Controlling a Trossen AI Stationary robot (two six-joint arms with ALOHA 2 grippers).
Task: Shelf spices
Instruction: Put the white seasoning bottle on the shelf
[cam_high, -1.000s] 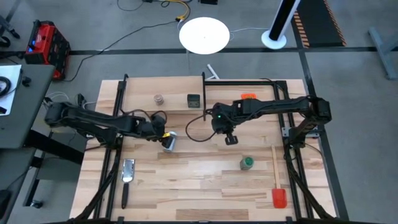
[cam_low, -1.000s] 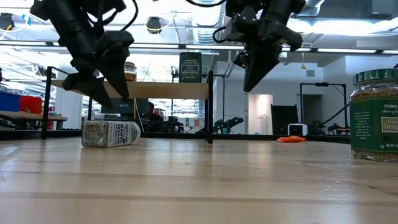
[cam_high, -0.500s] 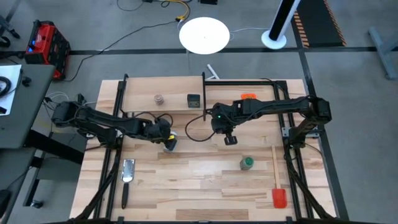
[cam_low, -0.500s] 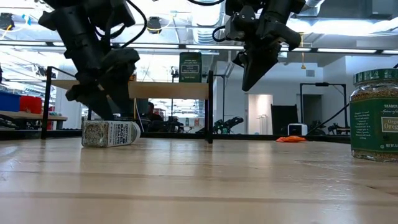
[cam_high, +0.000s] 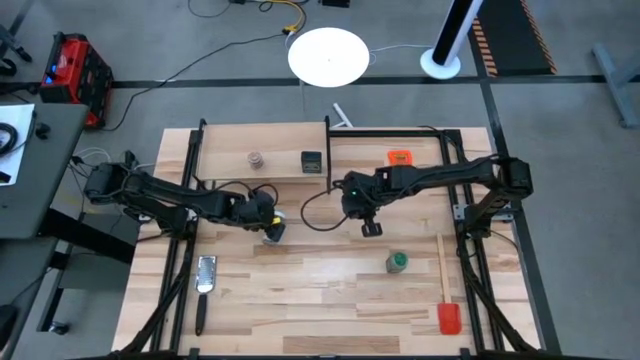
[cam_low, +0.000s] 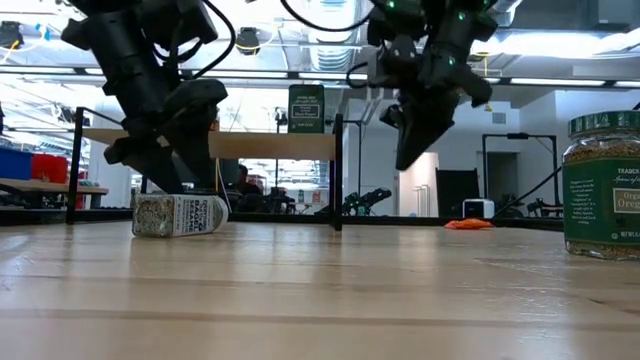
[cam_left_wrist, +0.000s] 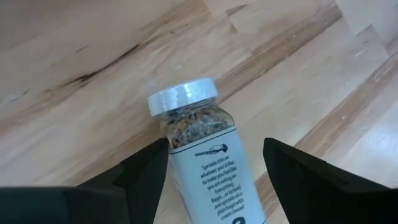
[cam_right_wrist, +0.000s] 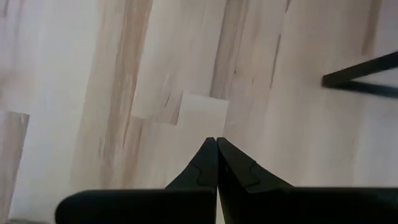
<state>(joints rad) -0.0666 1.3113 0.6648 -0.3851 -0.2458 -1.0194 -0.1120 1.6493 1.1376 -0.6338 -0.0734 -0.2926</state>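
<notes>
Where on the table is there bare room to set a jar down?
Bare wood lies along the near edge, between the grater and the red spatula. The shelf has room left of the brownish jar. It is crowded around the lying jar under the left tool.

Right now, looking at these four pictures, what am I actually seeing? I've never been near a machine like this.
You are seeing two dark robot arms at a wooden table, each ending in a two-finger gripper. One camera looks straight down, one sits level with the tabletop, and one rides on each wrist.

The left gripper is lowered over a clear jar with a white lid that lies on its side. Its open fingers stand either side of the jar without gripping it. The right gripper hangs shut above bare wood, holding nothing.

At the back stands a raised shelf, already carrying a brownish jar and a black tin. A green-lidded jar stands upright on the table. Also there: a red spatula, an orange tag and a metal utensil with a dark handle.
</notes>
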